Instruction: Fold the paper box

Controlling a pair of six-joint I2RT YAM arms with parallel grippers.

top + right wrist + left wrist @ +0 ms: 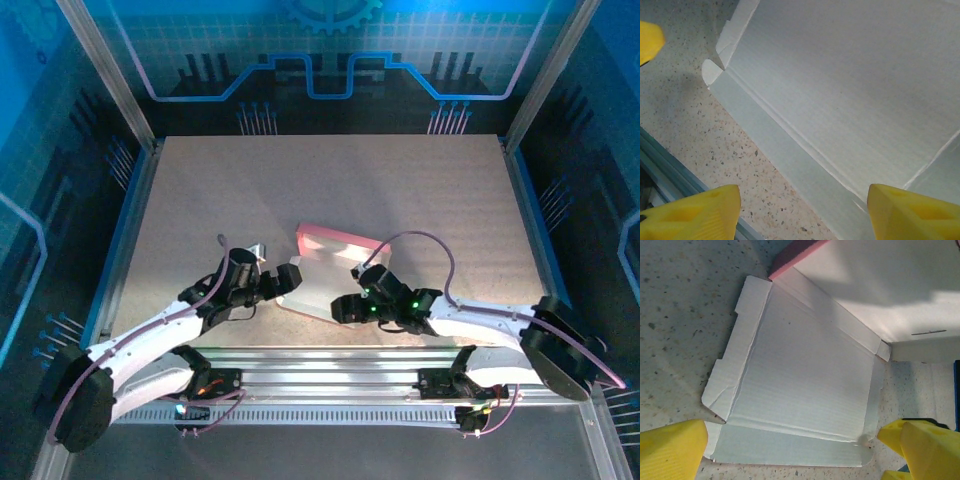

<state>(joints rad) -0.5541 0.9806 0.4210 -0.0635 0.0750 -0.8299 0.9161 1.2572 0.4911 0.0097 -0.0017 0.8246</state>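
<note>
Left fingers (670, 450) and right fingers (695, 212) gape wide over the paper box (318, 280) — speckled table (400, 190), blue walls (60, 80).

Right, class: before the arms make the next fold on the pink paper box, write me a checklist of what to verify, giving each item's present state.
1. Left gripper open, holding nothing: ok.
2. Right gripper open, holding nothing: ok.
3. Paper box lying on the table between the two grippers: ok.
4. Far wall raised, pink side outward: ok.
5. Near flap folded up: not ok, it lies flat.
6. Left side flap folded up: not ok, it lies flat.
</note>
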